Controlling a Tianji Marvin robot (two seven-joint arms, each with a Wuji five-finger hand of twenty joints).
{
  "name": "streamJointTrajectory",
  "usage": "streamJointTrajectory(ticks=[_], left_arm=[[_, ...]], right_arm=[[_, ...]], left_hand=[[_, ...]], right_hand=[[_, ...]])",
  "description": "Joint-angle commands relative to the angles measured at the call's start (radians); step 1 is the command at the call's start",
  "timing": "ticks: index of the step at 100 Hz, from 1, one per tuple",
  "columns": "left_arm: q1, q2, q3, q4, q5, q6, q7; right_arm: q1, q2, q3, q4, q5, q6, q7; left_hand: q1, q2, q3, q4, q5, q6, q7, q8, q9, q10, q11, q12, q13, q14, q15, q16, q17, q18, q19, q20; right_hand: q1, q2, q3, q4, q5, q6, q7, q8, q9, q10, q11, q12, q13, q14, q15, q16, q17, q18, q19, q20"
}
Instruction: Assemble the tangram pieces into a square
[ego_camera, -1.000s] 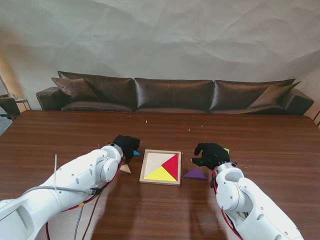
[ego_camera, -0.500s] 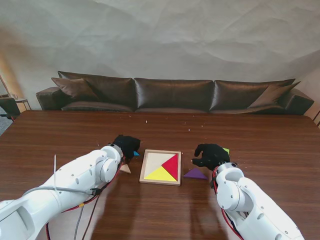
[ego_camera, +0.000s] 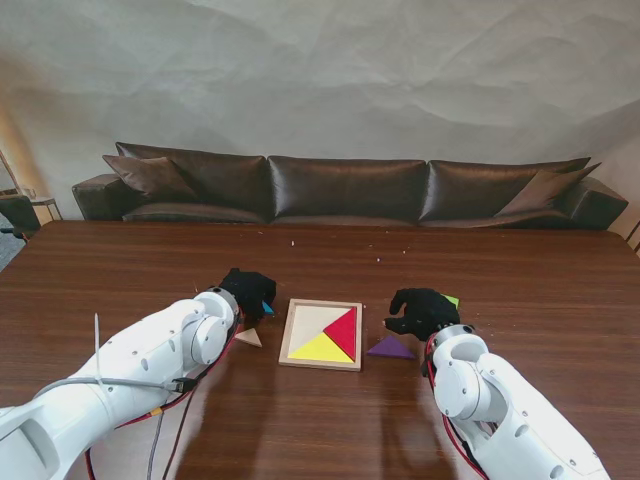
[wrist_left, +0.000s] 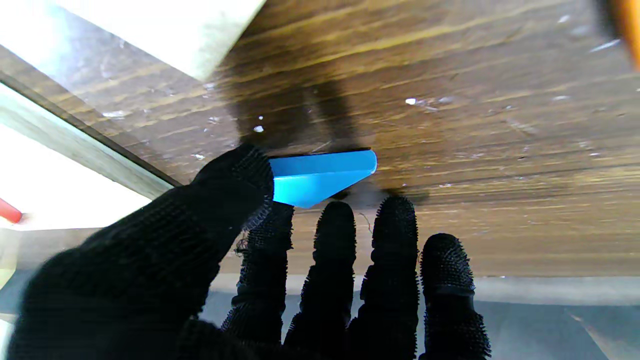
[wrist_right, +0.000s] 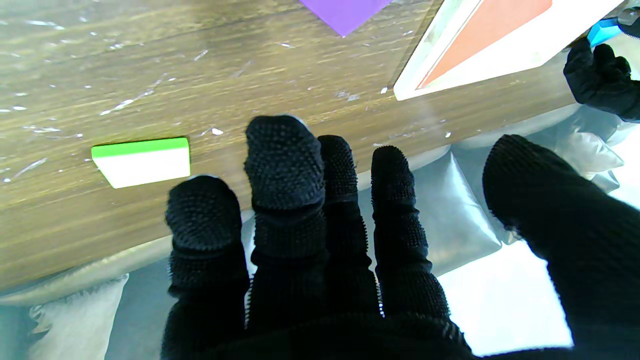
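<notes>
**Left hand open around the blue piece beside the tray**

While both arms are reaching over the brown table (ego_camera: 520, 270), I am seeing the wooden tray (ego_camera: 322, 334) lying between the two hands, with a red piece (ego_camera: 343, 329) and a yellow piece (ego_camera: 320, 349) sitting inside it. My left hand (ego_camera: 250, 291) is open around the blue piece (wrist_left: 320, 176), just left of the tray. My right hand (ego_camera: 420, 311) is hovering with fingers spread, holding nothing. A purple piece (ego_camera: 390, 348) is lying just right of the tray, nearer to me than that hand; a green piece (wrist_right: 141, 161) is resting beside its fingertips. A tan piece (ego_camera: 249, 338) is lying near my left wrist.
</notes>
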Motion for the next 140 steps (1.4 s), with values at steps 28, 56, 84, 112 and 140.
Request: streamJointTrajectory(ticks=[28, 56, 84, 112, 140], left_arm=[[-0.004, -0.001, 0.002, 0.032, 0.008, -0.018, 0.004], [-0.039, -0.022, 0.044, 0.091, -0.016, -0.012, 0.01], [-0.062, -0.038, 0.075, 0.129, -0.036, -0.036, 0.015], [-0.077, -0.05, 0.102, 0.168, -0.06, -0.063, 0.002], [-0.072, -0.058, 0.112, 0.186, -0.075, -0.075, 0.005]], right_arm=[[0.004, 0.0, -0.004, 0.008, 0.005, -0.002, 0.021], [0.008, 0.001, -0.004, 0.013, 0.012, -0.008, 0.031], [0.011, 0.001, -0.003, 0.019, 0.016, -0.009, 0.032], [0.013, 0.0, -0.001, 0.025, 0.024, -0.013, 0.031], [0.014, 0.0, 0.0, 0.029, 0.026, -0.019, 0.032]], left_hand=[[-0.04, 0.027, 0.002, 0.034, -0.067, 0.004, -0.396, -0.246, -0.092, 0.043, -0.125, -0.146, -0.033, -0.021, -0.032, -0.022, -0.015, -0.021, -0.023, 0.032], [-0.043, 0.036, 0.001, 0.035, -0.1, 0.044, -0.501, -0.299, -0.115, 0.052, -0.169, -0.212, -0.033, -0.063, -0.008, -0.022, -0.007, -0.077, -0.008, 0.006], [-0.06, 0.045, -0.009, 0.034, -0.107, 0.033, -0.491, -0.286, -0.101, 0.046, -0.164, -0.216, -0.017, -0.06, 0.005, -0.023, 0.004, -0.069, 0.018, 0.003], [-0.022, 0.056, -0.002, 0.039, -0.049, 0.005, -0.394, -0.225, -0.035, 0.0, -0.13, -0.205, 0.026, -0.048, 0.027, -0.017, 0.027, -0.047, 0.056, 0.011], [-0.018, 0.061, -0.002, 0.039, -0.019, -0.029, -0.143, -0.083, 0.01, -0.053, -0.102, -0.189, 0.023, -0.027, 0.041, -0.001, 0.009, -0.019, 0.08, 0.034]], right_hand=[[-0.016, 0.009, 0.001, -0.009, -0.004, 0.011, 0.014, 0.014, 0.0, 0.024, 0.0, -0.02, -0.008, 0.009, 0.005, 0.01, -0.027, 0.009, 0.011, 0.017], [-0.016, 0.011, 0.002, -0.009, -0.001, 0.013, 0.015, 0.013, 0.003, 0.022, 0.0, -0.02, -0.006, 0.01, 0.006, 0.01, -0.029, 0.01, 0.011, 0.017], [-0.014, 0.006, 0.005, -0.01, 0.001, 0.016, 0.016, 0.013, 0.008, 0.023, 0.001, -0.02, -0.005, 0.011, 0.007, 0.01, -0.028, 0.01, 0.012, 0.017], [-0.013, 0.006, 0.006, -0.01, 0.0, 0.018, 0.016, 0.012, 0.009, 0.023, 0.0, -0.02, -0.003, 0.013, 0.007, 0.01, -0.028, 0.012, 0.013, 0.017], [-0.009, -0.002, 0.009, -0.011, -0.001, 0.02, 0.017, 0.012, 0.011, 0.023, 0.001, -0.02, -0.001, 0.011, 0.008, 0.01, -0.028, 0.011, 0.013, 0.017]])
